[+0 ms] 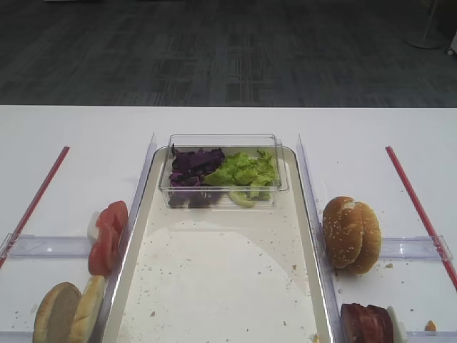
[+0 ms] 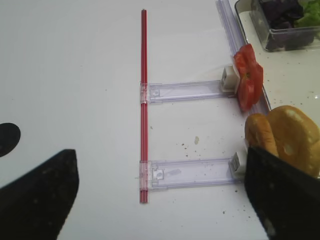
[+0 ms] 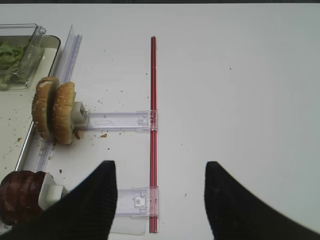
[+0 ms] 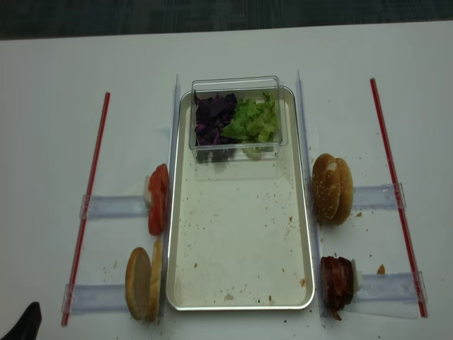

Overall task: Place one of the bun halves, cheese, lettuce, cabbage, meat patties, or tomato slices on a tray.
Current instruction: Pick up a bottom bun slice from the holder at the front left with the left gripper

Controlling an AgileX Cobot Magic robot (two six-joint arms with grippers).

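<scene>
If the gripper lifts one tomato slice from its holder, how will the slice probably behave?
The tomato slices look thin and stand on edge, so one would probably bend or sag when lifted. Their surface seems smooth, perhaps slippery. Pushed sideways, they would likely topple against the tray.

We see the tray (image 4: 185, 234) open across its near and middle surface — only crumbs there. Its far end is blocked by the clear box (image 4: 236, 113). Along the left rim stand the tomato slices (image 4: 157, 199) and bun halves (image 4: 144, 283); along the right rim, sesame buns (image 4: 331, 188) and meat patties (image 4: 337, 282) — table edges beyond stay free.
</scene>
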